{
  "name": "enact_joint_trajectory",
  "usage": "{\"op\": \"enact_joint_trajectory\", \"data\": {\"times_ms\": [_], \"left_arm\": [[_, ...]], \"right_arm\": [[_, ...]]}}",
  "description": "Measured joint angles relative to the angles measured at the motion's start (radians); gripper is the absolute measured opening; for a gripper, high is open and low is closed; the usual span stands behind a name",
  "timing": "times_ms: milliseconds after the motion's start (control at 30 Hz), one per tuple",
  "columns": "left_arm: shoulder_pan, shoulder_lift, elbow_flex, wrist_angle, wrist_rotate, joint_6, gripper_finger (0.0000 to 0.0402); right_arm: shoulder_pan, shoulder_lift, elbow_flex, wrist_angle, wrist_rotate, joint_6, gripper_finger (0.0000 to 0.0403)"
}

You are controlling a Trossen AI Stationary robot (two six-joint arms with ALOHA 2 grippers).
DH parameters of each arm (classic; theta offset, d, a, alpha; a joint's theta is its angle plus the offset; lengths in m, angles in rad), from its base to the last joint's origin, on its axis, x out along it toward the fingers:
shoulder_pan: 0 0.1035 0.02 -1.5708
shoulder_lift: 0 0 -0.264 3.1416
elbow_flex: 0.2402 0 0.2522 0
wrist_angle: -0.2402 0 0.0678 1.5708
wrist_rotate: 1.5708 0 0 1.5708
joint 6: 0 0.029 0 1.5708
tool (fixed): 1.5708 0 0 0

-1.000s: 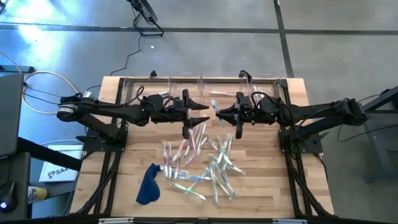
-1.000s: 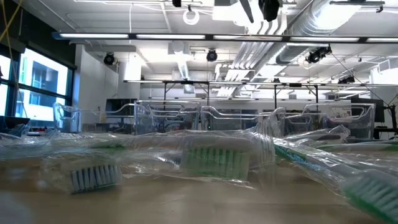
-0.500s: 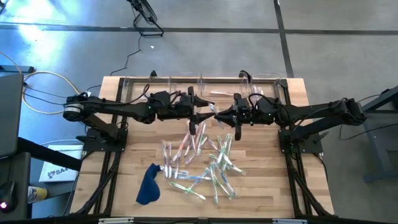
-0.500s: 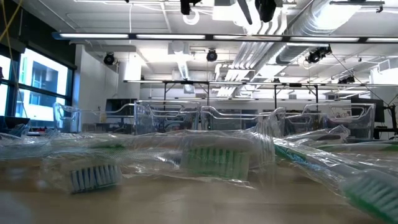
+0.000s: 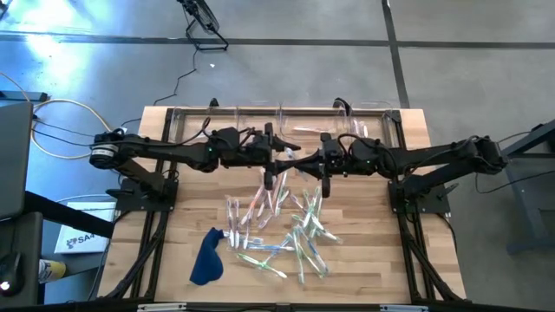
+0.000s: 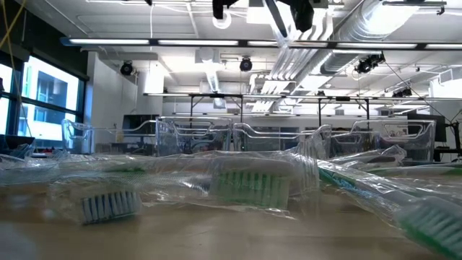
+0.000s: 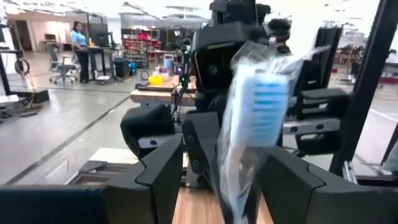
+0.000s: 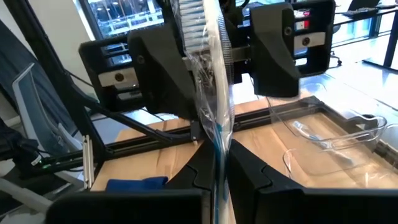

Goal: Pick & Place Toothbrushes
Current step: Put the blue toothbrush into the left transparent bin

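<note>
The two arms met nose to nose above the middle of the wooden table (image 5: 186, 221). The right gripper (image 8: 217, 177) was pinched tight on a wrapped blue-bristled toothbrush (image 7: 258, 118), holding it upright between the left gripper (image 7: 217, 180) fingers, which stood apart around it without closing. The rest of the toothbrushes (image 5: 282, 230) lay scattered at six o'clock from the grippers, the dark blue cloth (image 5: 206, 257) at seven o'clock, the clear bins (image 5: 260, 121) at twelve.
</note>
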Motion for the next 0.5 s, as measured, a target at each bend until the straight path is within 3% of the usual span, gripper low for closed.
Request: {"op": "enact_joint_trajectory", "data": {"times_ms": [500], "left_arm": [[0.0, -0.001, 0.0, 0.001, 0.011, -0.008, 0.0177]], "right_arm": [[-0.001, 0.0, 0.0, 0.056, 0.045, -0.026, 0.0015]]}}
